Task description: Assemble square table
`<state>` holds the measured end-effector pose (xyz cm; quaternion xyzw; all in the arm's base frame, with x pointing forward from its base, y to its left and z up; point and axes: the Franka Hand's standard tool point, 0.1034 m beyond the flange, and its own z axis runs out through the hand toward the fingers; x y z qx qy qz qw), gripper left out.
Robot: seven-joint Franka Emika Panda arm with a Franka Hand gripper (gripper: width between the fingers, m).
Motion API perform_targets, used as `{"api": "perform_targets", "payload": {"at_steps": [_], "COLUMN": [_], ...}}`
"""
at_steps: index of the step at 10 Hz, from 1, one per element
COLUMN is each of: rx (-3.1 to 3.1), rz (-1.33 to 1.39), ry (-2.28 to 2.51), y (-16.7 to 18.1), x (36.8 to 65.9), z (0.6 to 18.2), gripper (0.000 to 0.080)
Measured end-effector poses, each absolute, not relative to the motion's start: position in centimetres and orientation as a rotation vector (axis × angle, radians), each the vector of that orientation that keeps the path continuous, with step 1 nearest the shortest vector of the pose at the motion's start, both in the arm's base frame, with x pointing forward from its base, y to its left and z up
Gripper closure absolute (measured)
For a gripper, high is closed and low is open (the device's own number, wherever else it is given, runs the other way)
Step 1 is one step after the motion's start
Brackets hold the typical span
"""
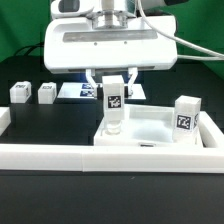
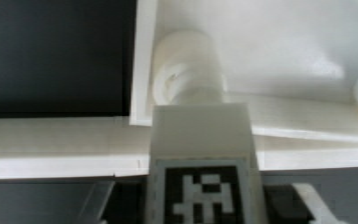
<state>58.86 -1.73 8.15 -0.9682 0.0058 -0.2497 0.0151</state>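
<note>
My gripper (image 1: 114, 90) is shut on a white leg block (image 1: 114, 101) with a black-white tag. It holds the leg upright, lower end down at the near left corner of the square table top (image 1: 150, 141), a white tray with a raised rim. In the wrist view the held leg (image 2: 197, 150) runs from between my fingers (image 2: 197, 203) to its rounded threaded end (image 2: 188, 75), which rests on the table top (image 2: 265, 45). A second leg (image 1: 186, 114) stands at the top's right corner. Two more legs (image 1: 18, 93) (image 1: 46, 93) lie on the black table at the exterior view's left.
A long low white border wall (image 1: 90, 156) runs along the front, with the table top pushed against it. The marker board (image 1: 78, 91) lies flat behind the gripper. The arm's white body (image 1: 108, 45) fills the back middle.
</note>
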Motion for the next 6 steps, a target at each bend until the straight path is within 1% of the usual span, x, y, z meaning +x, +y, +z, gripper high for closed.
{"api": "perform_targets", "payload": {"at_steps": [2, 4, 6], "rx": [-3.014, -3.015, -3.016], "rz": [-0.782, -0.776, -0.804], "ry": [0.024, 0.032, 0.039], "y": [-2.0, -1.8, -1.8], "x": [59.0, 59.0, 59.4], "z": [8.1, 7.1, 6.8], "gripper": [0.0511, 0.0511, 0.0511]}}
